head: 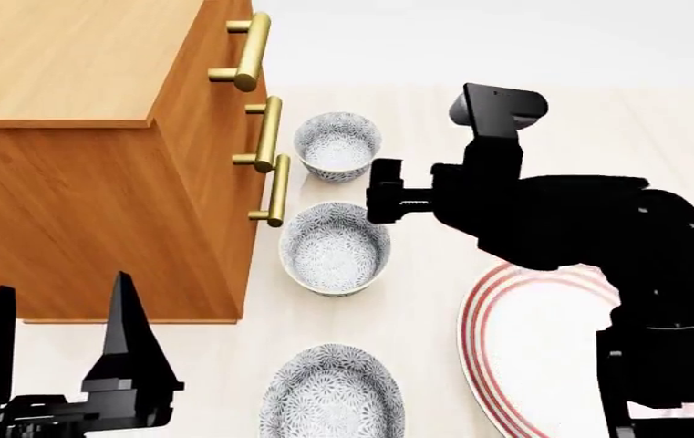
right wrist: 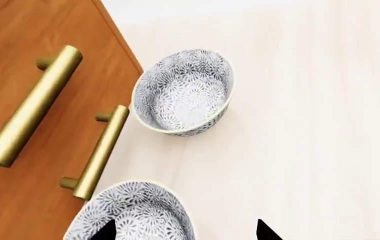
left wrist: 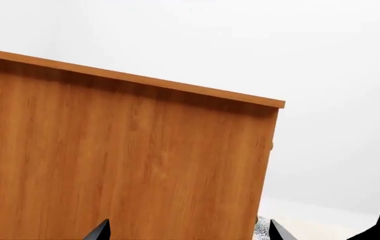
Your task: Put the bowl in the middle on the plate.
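Bowl, middle of three (head: pixel 335 246): small, round, deep, white with dense blue-grey floral speckle inside and out. Stands upright on the pale tabletop (head: pixel 419 319), just right of the wooden cabinet (head: pixel 67 182), close to its lowest brass handle (head: pixel 276 192). Nothing holds it. In the right wrist view only its far part shows (right wrist: pixel 136 212), between the two dark fingertips at the frame edge.

Far bowl (head: pixel 336 144): same pattern, upright, beyond the middle one and apart from it; seen whole in the right wrist view (right wrist: pixel 183 92), beside the cabinet front.

Near bowl (head: pixel 331 394): same pattern, nearest the robot, cut by the frame edge.

Plate (head: pixel 499 356): flat, white, thin red concentric rings at the rim. Lies on the tabletop to the right of the middle and near bowls, apart from both; its right part is hidden behind the right arm.

Right gripper (head: pixel 386 203): black, hovering just right of the middle bowl's far rim and above it. Fingers spread apart, pinching nothing, as the right wrist view shows (right wrist: pixel 183 235).

Left gripper (head: pixel 61 342): black, at the near left, in front of the cabinet's side panel. Two pointed fingers stand apart with a clear gap; nothing between them. The left wrist view (left wrist: pixel 188 235) faces the cabinet side, fingertips spread.

Cabinet: orange-brown wood grain, three horizontal brass bar handles on its right-facing front.
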You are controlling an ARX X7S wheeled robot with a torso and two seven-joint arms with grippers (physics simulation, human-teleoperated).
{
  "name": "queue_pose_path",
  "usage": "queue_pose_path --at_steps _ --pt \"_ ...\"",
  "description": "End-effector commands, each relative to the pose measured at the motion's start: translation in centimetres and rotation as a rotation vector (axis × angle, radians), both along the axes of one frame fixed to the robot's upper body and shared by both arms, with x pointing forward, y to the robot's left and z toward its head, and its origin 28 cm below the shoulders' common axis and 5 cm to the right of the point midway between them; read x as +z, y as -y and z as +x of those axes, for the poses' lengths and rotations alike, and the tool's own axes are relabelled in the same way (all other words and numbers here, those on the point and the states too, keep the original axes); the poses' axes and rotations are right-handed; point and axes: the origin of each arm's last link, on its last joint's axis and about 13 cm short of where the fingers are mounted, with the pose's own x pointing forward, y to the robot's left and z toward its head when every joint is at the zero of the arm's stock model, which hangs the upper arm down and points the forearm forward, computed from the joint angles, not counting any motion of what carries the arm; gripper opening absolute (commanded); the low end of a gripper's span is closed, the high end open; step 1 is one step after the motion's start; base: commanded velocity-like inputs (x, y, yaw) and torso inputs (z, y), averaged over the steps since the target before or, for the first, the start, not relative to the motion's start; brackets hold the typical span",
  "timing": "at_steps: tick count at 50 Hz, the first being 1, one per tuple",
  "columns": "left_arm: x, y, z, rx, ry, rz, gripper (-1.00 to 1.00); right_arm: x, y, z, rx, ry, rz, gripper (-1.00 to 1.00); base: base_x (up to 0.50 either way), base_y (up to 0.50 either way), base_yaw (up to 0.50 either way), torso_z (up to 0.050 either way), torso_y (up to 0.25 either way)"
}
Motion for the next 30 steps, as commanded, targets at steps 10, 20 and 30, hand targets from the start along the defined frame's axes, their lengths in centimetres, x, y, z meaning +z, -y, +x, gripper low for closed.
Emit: queue_pose_path --at_steps 10,20,30 --pt "-0.1 -0.1 0.1 0.003 -0.007 -0.002 1.0 -1.2 -2.4 2.1 0.009 -0.16 -0.089 1.0 0.0 0.0 0.0 0.0 0.0" --pt "-0.1 -0.1 0.2 0.002 -0.01 0.001 1.0 -1.8 -3.1 2.5 0.037 -0.207 -0.102 1.0 0.0 0.0 0.0 0.0 0.0" --pt "-0.2 -0.1 0.2 0.002 -0.012 0.0 1.0 -2.4 -3.1 2.8 0.044 -0.216 -0.083 1.0 0.0 0.0 0.0 0.0 0.0"
